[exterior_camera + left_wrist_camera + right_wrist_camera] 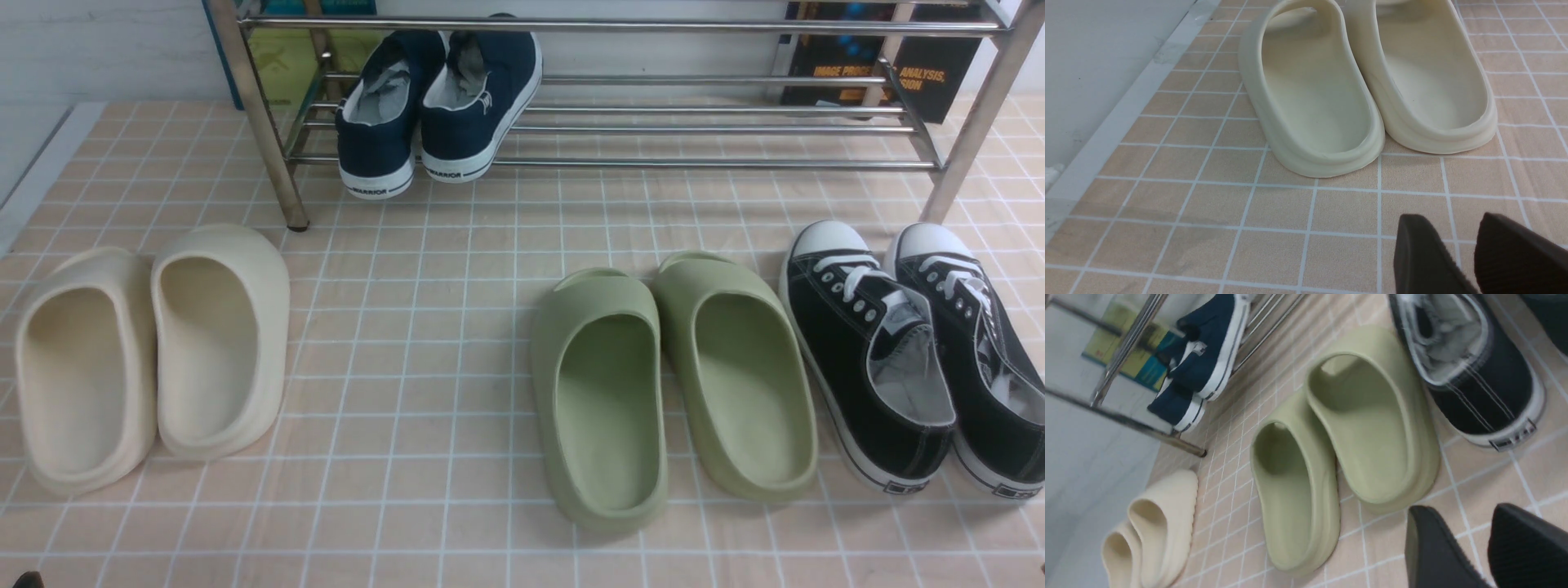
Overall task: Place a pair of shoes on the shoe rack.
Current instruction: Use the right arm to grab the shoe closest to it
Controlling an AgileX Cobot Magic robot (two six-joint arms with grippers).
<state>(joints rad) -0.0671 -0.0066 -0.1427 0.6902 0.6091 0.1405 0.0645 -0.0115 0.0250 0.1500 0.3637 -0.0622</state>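
Note:
The pair of shoes, two black canvas sneakers with white laces and toe caps, stands side by side on the tiled floor at the front right: one [865,351] nearer the middle, the other [976,343] at the edge. The chrome shoe rack [653,163] spans the back. In the right wrist view the heel of one black sneaker [1486,371] lies beyond my right gripper [1457,508], which is open with only floor between its fingers. My left gripper [1451,218] is open too, over bare tiles. Neither gripper touches a shoe.
Navy sneakers [441,106] sit on the rack's left part. Olive green slippers [669,384] lie just left of the black pair, and cream slippers [155,351] at the far left, close ahead of my left gripper. A grey floor strip [1106,134] borders the tiles.

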